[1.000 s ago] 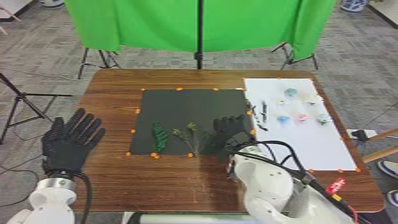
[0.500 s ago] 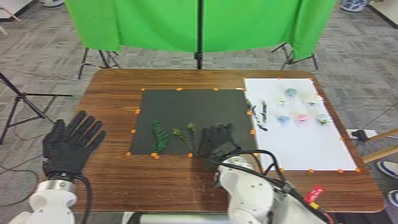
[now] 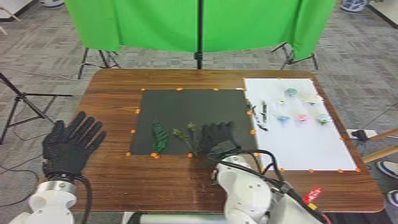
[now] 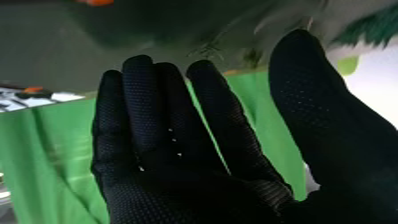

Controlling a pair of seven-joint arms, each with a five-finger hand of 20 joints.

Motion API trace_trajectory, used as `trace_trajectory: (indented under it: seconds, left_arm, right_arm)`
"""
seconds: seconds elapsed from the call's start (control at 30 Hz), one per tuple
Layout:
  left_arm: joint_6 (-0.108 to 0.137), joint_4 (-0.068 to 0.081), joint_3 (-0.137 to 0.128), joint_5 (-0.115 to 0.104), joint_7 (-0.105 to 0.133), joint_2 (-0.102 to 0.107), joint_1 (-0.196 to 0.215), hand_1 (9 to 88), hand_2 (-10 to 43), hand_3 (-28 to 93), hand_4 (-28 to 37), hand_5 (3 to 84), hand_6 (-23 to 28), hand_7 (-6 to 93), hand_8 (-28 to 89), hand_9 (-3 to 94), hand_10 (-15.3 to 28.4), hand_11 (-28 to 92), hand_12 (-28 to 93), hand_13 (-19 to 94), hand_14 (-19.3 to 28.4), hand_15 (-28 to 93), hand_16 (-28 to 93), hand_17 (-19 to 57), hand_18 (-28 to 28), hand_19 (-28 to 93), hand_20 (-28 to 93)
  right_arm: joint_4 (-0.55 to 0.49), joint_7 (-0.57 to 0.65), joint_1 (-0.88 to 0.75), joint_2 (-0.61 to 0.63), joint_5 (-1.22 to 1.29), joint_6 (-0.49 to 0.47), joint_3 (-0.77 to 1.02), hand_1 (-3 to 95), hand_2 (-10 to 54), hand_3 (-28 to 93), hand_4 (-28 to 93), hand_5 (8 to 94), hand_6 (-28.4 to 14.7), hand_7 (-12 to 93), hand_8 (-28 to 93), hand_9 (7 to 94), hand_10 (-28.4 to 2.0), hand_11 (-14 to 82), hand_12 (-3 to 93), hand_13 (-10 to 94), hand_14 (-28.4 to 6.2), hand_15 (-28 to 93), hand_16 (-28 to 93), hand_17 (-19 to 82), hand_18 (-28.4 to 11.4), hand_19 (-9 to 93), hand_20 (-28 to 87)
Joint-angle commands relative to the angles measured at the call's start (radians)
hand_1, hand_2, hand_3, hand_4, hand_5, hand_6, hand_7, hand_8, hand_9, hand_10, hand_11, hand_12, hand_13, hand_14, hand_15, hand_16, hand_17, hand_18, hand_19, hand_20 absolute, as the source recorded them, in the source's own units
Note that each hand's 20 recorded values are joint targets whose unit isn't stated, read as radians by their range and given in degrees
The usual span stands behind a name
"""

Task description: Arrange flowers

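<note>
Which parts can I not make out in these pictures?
Head view: part of the black rectangular sheet, hidden by the black-gloved right hand.
Head view: petals of the small pink flower, too small.
Right wrist view: rest of the dark green feathery leaf, cut off by the edge.

in the right wrist view we see the right hand [image 3: 218,137], its fingers straight, its thumb apart. past the hand's fingertips we make out a dark mat [image 4: 53,60]; near its thumb tip, a green leaf [image 4: 371,26]; behind it, green cloth [image 4: 44,150]; off the side away from its thumb, an orange mark [image 4: 33,90].
</note>
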Motion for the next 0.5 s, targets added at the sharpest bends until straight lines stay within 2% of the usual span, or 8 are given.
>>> trace_trajectory:
  seconds: [0.03, 0.07, 0.13, 0.2, 0.33, 0.4, 0.47, 0.5]
  left_arm:
    - [-0.019, -0.001, -0.007, 0.000, 0.010, -0.012, 0.037, 24.3, 13.7, 74, -28.3, 42.7, 7.6, 12.2, -9, 35.4, 14.8, 22, 10, 26, 14.3, 31, -6, -3.6, 12.7, 27, 12]
    - [-0.029, 0.001, -0.008, 0.011, 0.012, -0.011, 0.041, 24.3, 13.7, 74, -28.3, 42.7, 7.5, 12.2, -9, 35.4, 14.9, 22, 10, 26, 14.3, 31, -6, -3.6, 12.7, 27, 12]
    - [-0.030, -0.001, -0.009, 0.024, 0.013, -0.010, 0.046, 24.2, 13.6, 74, -28.3, 42.6, 7.5, 12.2, -9, 35.4, 14.8, 22, 10, 26, 14.3, 31, -6, -3.6, 12.7, 27, 12]
    - [-0.039, 0.003, -0.003, 0.020, 0.010, -0.011, 0.035, 24.1, 13.6, 74, -28.3, 42.5, 7.5, 12.1, -9, 35.4, 14.8, 22, 10, 26, 14.3, 31, -6, -3.5, 12.7, 27, 12]
    - [-0.038, 0.005, 0.002, 0.023, 0.009, -0.007, 0.027, 24.1, 13.4, 74, -28.3, 42.4, 7.4, 12.0, -9, 35.3, 14.6, 22, 10, 26, 14.1, 30, -6, -3.5, 12.8, 27, 12]
    - [-0.033, 0.006, 0.007, 0.016, 0.023, -0.005, 0.022, 24.1, 13.3, 74, -28.3, 42.4, 7.4, 12.0, -9, 35.3, 14.6, 22, 10, 26, 14.1, 30, -6, -3.6, 12.9, 27, 12]
    - [-0.031, 0.009, 0.009, 0.021, 0.024, -0.003, 0.012, 23.8, 13.6, 73, -28.3, 42.4, 7.3, 12.0, -9, 35.3, 14.6, 22, 10, 26, 14.1, 30, -6, -3.6, 12.9, 27, 12]
    - [-0.034, 0.008, 0.008, 0.023, 0.026, -0.002, 0.013, 23.6, 13.7, 74, -28.3, 42.5, 7.3, 12.1, -9, 35.4, 14.6, 22, 10, 26, 14.1, 30, -6, -3.6, 12.9, 27, 12]
  right_arm:
    - [-0.031, 0.052, 0.031, 0.072, -0.018, 0.131, 0.139, 40.8, -9.5, 81, -28, 52.2, -14.0, 13, -9, 49.6, -27.3, 17.5, 16.8, 33, -28.4, 58, 7, 6, -28.4, 61, 13]
    - [-0.014, 0.057, 0.042, 0.074, -0.022, 0.132, 0.157, 40.3, -9.5, 80, -28, 52.2, -14.0, 13, -9, 50.0, -27.3, 17.6, 16.8, 34, -28.4, 58, 7, 6, -28.4, 61, 13]
    - [0.037, 0.070, 0.080, 0.071, 0.002, 0.120, 0.175, 39.5, -9.5, 80, -28, 52.5, -14.0, 13, -9, 50.5, -27.2, 17.8, 16.9, 34, -28.4, 58, 7, 6, -28.4, 61, 13]
    - [0.066, 0.098, 0.114, 0.084, 0.025, 0.105, 0.184, 37.5, -9.5, 79, -28, 52.4, -14.0, 14, -8, 50.1, -27.3, 18.1, 17.2, 32, -28.4, 58, 7, 6, -28.4, 61, 12]
    - [0.107, 0.123, 0.162, 0.126, 0.053, 0.081, 0.194, 36.1, -9.5, 75, -28, 52.3, -14.6, 19, -6, 49.4, -27.5, 20.6, 18.9, 31, -28.4, 58, 7, 6, -28.4, 61, 12]
    - [0.119, 0.121, 0.185, 0.152, 0.100, 0.040, 0.194, 35.8, -9.5, 73, -28, 53.9, -13.6, 24, -6, 49.6, -27.5, 22.5, 19.7, 30, -28.4, 58, 7, 6, -28.4, 60, 12]
    - [0.132, 0.120, 0.203, 0.172, 0.138, -0.022, 0.192, 35.8, -9.5, 72, -28, 55.1, -12.6, 28, -8, 49.8, -27.5, 22.7, 19.8, 30, -28.4, 57, 7, 5, -28.4, 60, 12]
    - [0.143, 0.117, 0.214, 0.181, 0.149, -0.020, 0.181, 35.8, -9.5, 72, -28, 55.3, -12.4, 28, -8, 49.8, -27.4, 22.6, 19.8, 30, -28.4, 57, 7, 5, -28.4, 60, 12]
